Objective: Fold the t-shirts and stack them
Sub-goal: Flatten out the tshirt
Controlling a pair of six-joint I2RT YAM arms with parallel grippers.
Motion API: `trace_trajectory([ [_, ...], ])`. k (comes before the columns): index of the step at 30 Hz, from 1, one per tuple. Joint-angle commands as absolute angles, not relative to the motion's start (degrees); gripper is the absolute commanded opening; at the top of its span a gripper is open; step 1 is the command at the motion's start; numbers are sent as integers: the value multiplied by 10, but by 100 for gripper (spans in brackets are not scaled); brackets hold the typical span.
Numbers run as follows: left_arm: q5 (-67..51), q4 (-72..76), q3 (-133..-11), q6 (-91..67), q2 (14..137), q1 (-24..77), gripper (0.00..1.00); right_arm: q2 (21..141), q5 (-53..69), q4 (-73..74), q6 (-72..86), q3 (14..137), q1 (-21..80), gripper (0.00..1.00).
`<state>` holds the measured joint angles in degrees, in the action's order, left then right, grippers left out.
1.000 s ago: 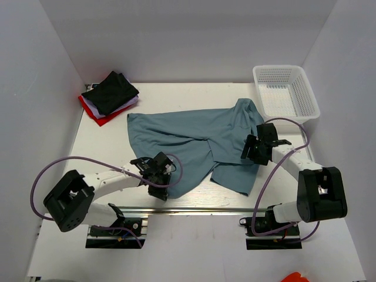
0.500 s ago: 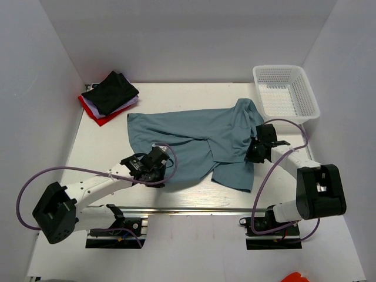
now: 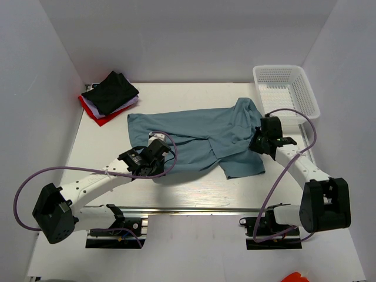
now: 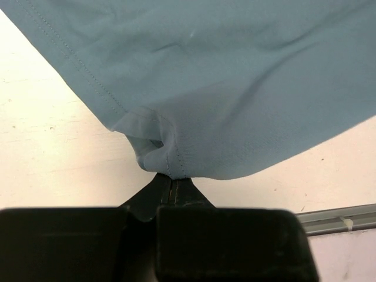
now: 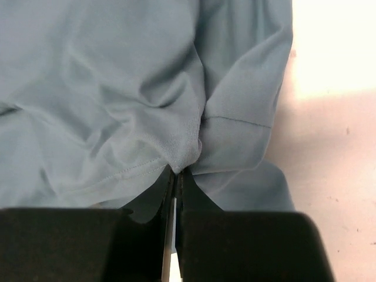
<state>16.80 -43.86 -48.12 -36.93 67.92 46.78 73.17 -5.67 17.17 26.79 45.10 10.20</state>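
Observation:
A large blue-teal t-shirt (image 3: 200, 138) lies crumpled across the middle of the table. My left gripper (image 3: 154, 158) is shut on the shirt's near left hem, and the pinched fabric (image 4: 167, 158) bunches just above its tips (image 4: 171, 178). At the shirt's right side my right gripper (image 3: 259, 143) is shut on a fold of the shirt (image 5: 185, 150), which gathers at its tips (image 5: 177, 171). A black t-shirt (image 3: 110, 92) sits on top of the red (image 3: 100, 118) and purple (image 3: 130, 106) t-shirts at the back left.
A white mesh basket (image 3: 285, 93) stands at the back right corner. A metal rail (image 3: 194, 208) runs along the table's near edge. White walls enclose the table on three sides. Purple cables loop off both arms.
The right gripper has closed on the shirt's right side and moved back. The left gripper has carried the near hem away from the front edge, so the shirt's lower part has drawn up.

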Motion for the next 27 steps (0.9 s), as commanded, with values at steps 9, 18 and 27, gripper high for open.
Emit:
trace_trajectory([
  [9, 149, -424, -442, -374, 663, 470, 0, 749, 19, 200, 247, 401, 102, 56],
  [18, 149, -424, -442, -374, 668, 470, 0, 731, 33, 187, 247, 414, 103, 57],
  [27, 160, -424, -442, -374, 679, 470, 0, 746, -32, 197, 246, 444, 101, 56],
])
